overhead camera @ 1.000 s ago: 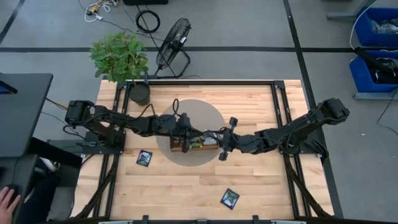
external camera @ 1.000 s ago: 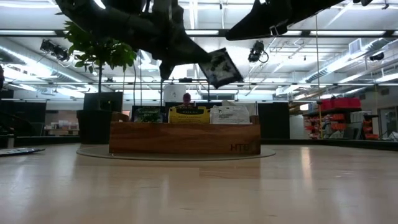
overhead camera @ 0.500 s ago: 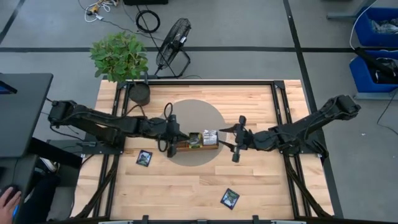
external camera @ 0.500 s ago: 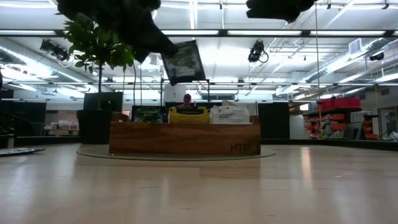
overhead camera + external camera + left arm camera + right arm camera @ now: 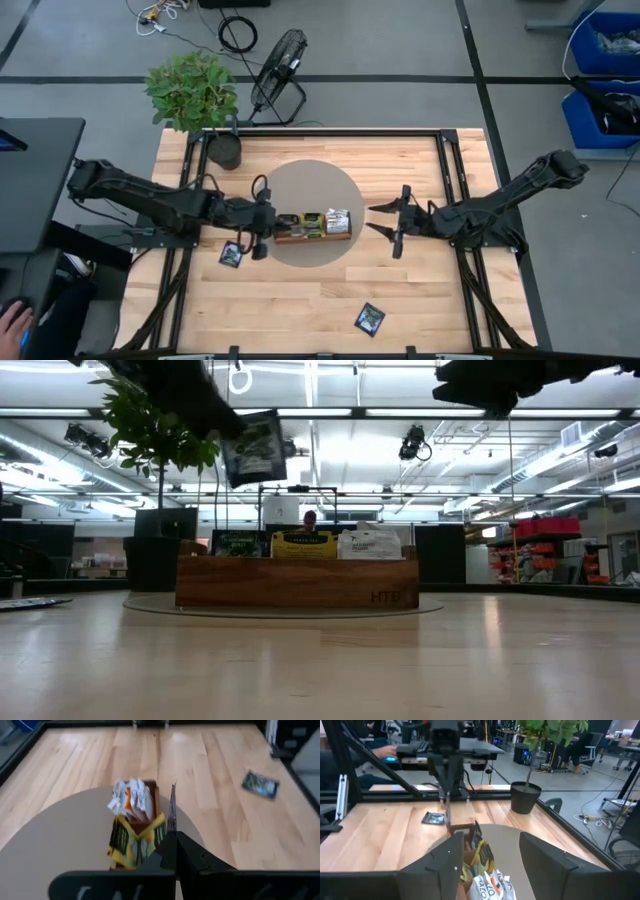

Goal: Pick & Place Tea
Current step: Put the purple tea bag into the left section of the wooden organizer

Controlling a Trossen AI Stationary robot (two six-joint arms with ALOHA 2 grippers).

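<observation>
Black-and-green tea sachet [image 5: 254, 448] hangs pinched in the left gripper [image 5: 253, 236], above the left end of the wooden tray [image 5: 312, 226]; it looks mid-carry, likely needing lowering and release. Right of the tray, the right gripper [image 5: 392, 221] waits open over the wooden table [image 5: 420, 300], workshop beyond.

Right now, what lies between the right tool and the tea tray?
Nothing. In the high view, only bare mat and wood separate the open right tool from the tray. The left tool holds a sachet at the tray's other end.
</observation>
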